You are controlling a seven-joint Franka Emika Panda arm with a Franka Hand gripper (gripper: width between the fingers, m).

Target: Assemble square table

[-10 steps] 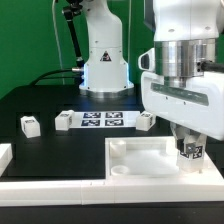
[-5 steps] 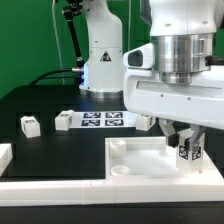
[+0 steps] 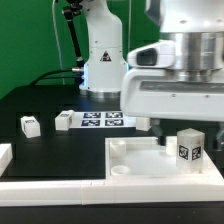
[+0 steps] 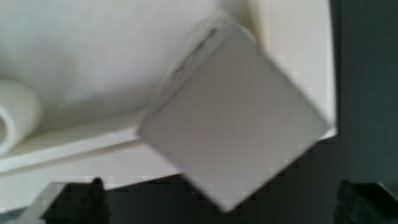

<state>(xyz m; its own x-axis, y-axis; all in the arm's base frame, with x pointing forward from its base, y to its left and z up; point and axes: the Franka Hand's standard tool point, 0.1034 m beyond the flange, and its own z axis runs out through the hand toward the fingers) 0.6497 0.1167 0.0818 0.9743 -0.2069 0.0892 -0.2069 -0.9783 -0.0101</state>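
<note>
White leg (image 3: 190, 148) stands upright on tabletop (image 3: 132, 160): looks light, rigid, slick, tippy; pinch its flat sides. Above it, gripper (image 4: 222, 203) spread, empty.

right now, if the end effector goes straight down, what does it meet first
Probably the upright leg standing on the tabletop; the wrist view shows it right under the open end effector, depth unclear.
</note>
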